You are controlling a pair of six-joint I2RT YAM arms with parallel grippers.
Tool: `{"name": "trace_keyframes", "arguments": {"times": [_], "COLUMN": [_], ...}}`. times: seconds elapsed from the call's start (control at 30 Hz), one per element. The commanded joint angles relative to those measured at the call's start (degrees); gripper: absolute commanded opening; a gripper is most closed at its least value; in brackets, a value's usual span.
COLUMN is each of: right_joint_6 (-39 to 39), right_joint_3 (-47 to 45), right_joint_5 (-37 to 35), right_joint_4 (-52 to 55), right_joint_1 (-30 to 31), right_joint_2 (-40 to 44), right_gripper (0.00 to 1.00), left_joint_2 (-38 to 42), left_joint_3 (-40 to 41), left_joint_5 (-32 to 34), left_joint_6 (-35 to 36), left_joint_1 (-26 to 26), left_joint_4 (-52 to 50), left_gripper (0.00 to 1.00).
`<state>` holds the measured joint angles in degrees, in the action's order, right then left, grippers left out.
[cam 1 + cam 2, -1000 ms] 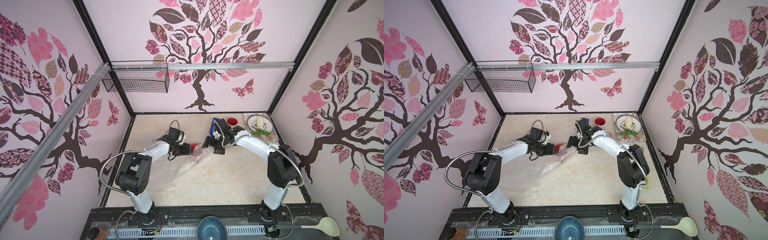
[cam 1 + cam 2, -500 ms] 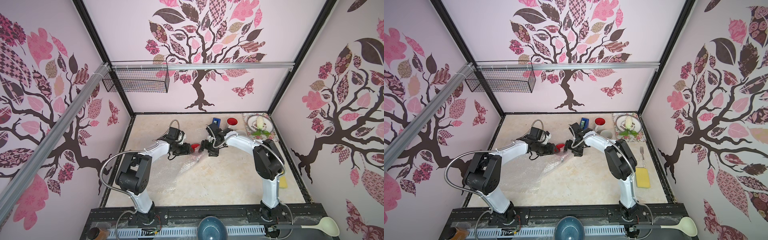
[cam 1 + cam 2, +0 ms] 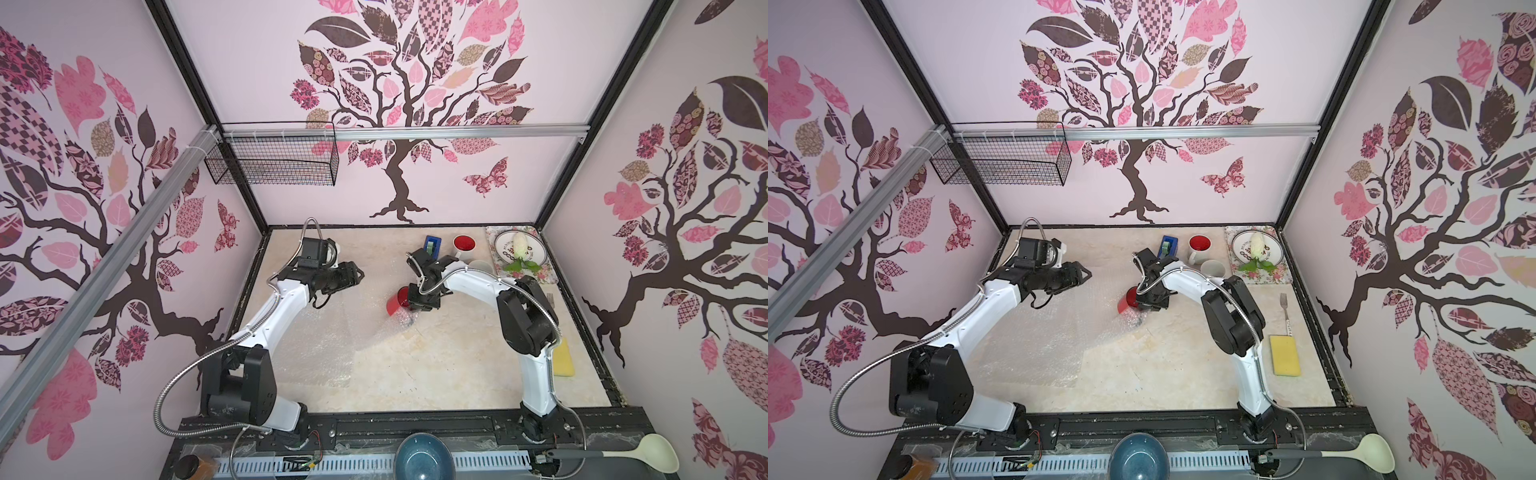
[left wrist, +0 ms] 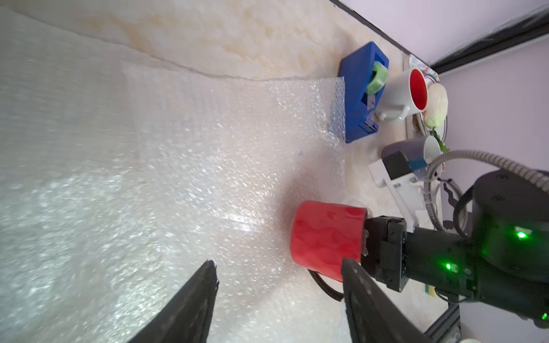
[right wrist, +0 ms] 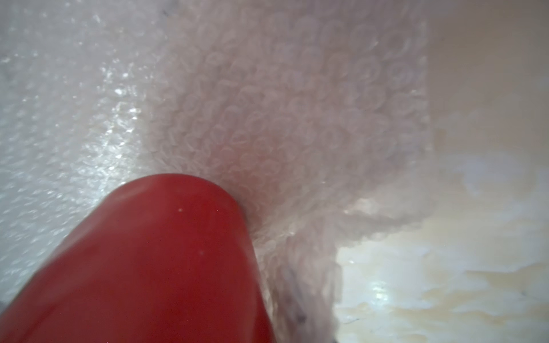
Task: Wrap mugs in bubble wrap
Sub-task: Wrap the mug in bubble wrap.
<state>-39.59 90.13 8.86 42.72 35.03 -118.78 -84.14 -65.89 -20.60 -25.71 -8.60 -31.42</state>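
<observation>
The red mug lies tipped on its side over a corner of the bubble wrap. My right gripper is shut on its rim, and a bit of wrap bunches there. The right wrist view shows only the red mug, crumpled bubble wrap and the table top; its fingers are hidden. My left gripper is open and empty, a short way from the mug. The white mug and the lavender mug stand at the back right.
A blue tape dispenser sits at the far edge of the wrap beside the mugs. A floral tray with a plate fills the back right corner. A fork and a yellow sponge lie along the right side.
My right gripper came down beside the red mug and closed on its rim. My left gripper rose away from the mug and drew back to the left.
</observation>
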Motion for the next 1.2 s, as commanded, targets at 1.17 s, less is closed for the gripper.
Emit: {"name": "trace_keyframes", "arguments": {"times": [1.17], "right_joint_6": [-3.03], "right_joint_3": [-24.94], "right_joint_5": [-9.15], "right_joint_4": [3.77], "right_joint_1": [-0.27], "right_joint_2": [18.41], "right_gripper": [0.15], "left_joint_2": [-31.96], "left_joint_3": [-12.29], "left_joint_5": [-2.01], "left_joint_6": [-3.79], "left_joint_1": [-7.79], "left_joint_4": [5.45], "left_gripper": [0.65]}}
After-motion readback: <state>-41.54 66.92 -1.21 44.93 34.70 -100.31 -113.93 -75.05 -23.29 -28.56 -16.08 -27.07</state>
